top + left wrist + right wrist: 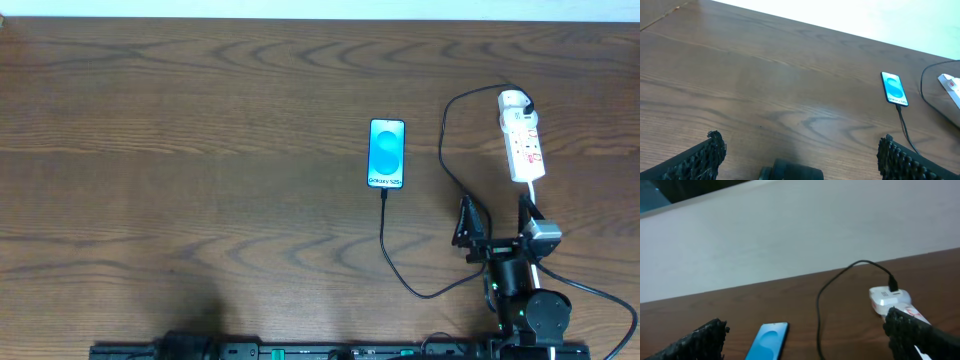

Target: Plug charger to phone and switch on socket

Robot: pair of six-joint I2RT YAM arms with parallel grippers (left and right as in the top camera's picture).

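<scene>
The charger (383, 230) seems plugged into the phone (387, 153), so the right fingers (466, 222), spread wide, hover beside the socket (523, 145) right of the phone, probably for its switch. The left fingers (705, 155) idle, also spread.

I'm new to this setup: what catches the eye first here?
The phone, its cyan screen lit, stands out near the middle of the dark wooden table. A thin black charger cable loops from its near end to the white socket strip on the right, where the right gripper hangs open just short of it.

robot test bench, wood-grain table (200, 120), plain pale wall (790, 240)
</scene>
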